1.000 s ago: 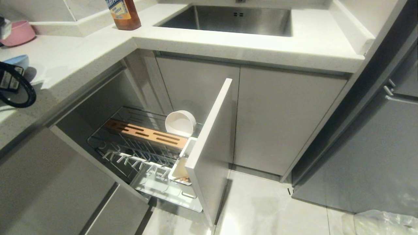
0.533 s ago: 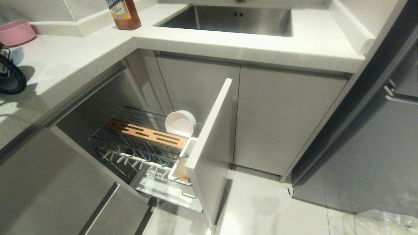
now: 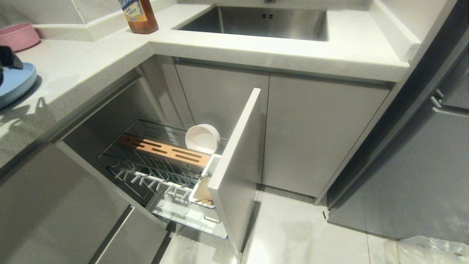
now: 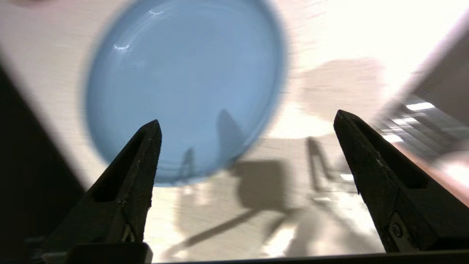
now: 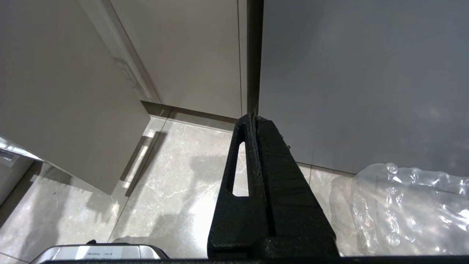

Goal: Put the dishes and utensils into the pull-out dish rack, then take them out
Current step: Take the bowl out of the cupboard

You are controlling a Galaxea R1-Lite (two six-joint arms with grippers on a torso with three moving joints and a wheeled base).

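Counter [image 3: 91, 69]: white L-shaped top across the far side and down the left, with a steel sink [image 3: 256, 22] set in it at the far middle.
Pull-out dish rack [image 3: 161, 172]: drawn out of the corner cabinet at near centre, its pale grey drawer front [image 3: 238, 165] on the right end, an orange-brown slotted wooden strip [image 3: 165, 150] along the far side.
Plate [image 4: 183, 84]: light blue, flat on the counter at the far left edge of the head view.
Bowl [image 3: 202, 138]: cream-white, tipped on its side in the far right corner of the rack.
Pink bowl [image 3: 18, 36]: on the counter at the far left, beyond the plate.
Bottle [image 3: 139, 16]: amber, on the counter left of the sink.
Utensil cup [image 3: 203, 190]: white, at the rack's right end against the drawer front.
Left gripper [image 4: 247, 123]: above the counter beside the plate, fingers [image 4: 143, 157] spread wide, nothing between them.
Right gripper [image 5: 255, 119]: low over the floor by the cabinets at the right, fingers pressed together, empty.
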